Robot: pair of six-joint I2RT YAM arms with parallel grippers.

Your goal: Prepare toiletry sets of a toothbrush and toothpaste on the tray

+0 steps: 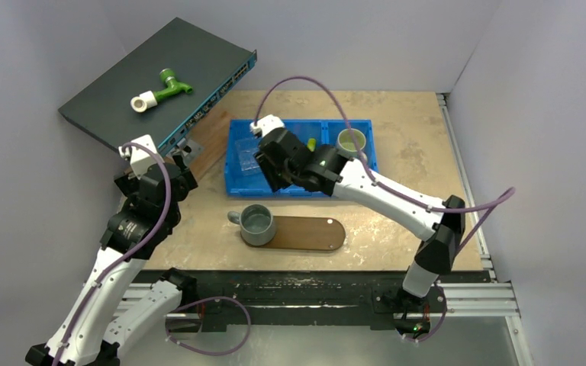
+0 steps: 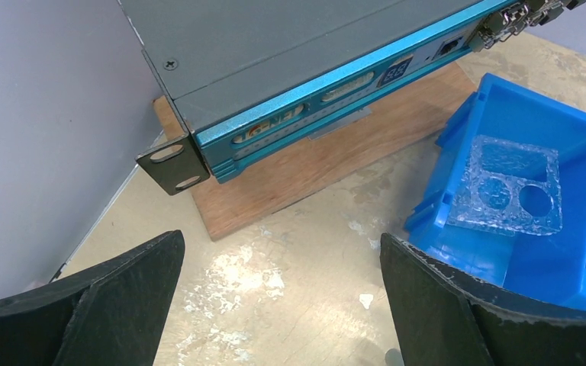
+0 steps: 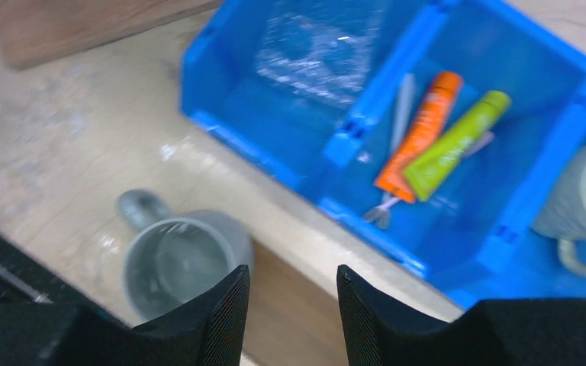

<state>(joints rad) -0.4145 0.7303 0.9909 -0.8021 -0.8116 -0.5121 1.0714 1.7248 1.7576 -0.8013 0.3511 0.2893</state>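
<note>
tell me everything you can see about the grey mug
The grey mug looks like glazed ceramic, with a glossy inside and a loop handle that points left in the top view. It stands upright, mouth up, and nothing shows inside it. It sits at the left end of the tray, seemingly on it and covering that end, in front of the blue bin with bare table between them. Nothing else touches it.

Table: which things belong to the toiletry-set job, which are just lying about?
Job: orange tube, green tube, pale toothbrush, pink toothbrush, oval tray.
Lying about: grey mug, green mug, blue bin, clear plastic insert, network switch, pipe fitting, wooden board.
</note>
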